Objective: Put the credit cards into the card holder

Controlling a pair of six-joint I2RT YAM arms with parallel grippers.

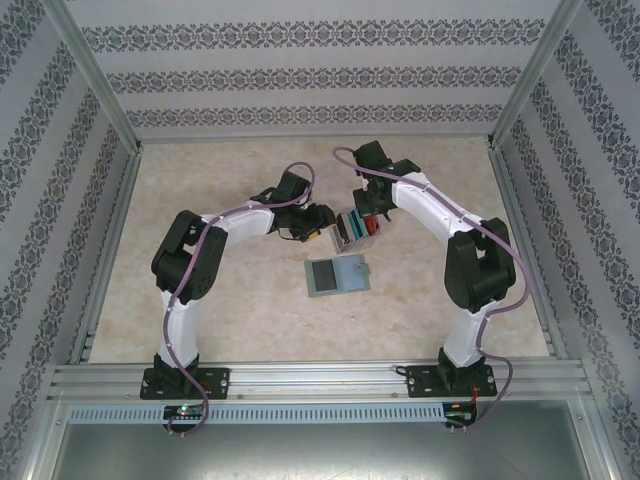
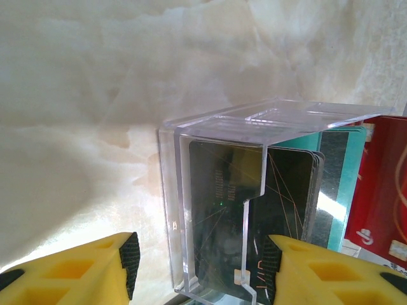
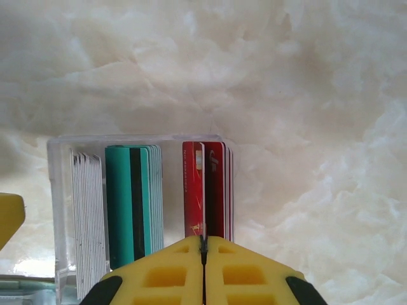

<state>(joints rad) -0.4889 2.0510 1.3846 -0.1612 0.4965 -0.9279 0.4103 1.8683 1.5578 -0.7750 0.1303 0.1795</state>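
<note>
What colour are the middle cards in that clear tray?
The cards are teal-green, dark-striped; best in right wrist view.

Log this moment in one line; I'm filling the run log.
left gripper: open by clear plastic slotted tray | right gripper: shut on red plastic credit card | grey-green bifold card holder: open flat

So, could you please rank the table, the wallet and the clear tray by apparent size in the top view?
1. table, by far the largest
2. wallet, lying open
3. clear tray, smallest
</note>
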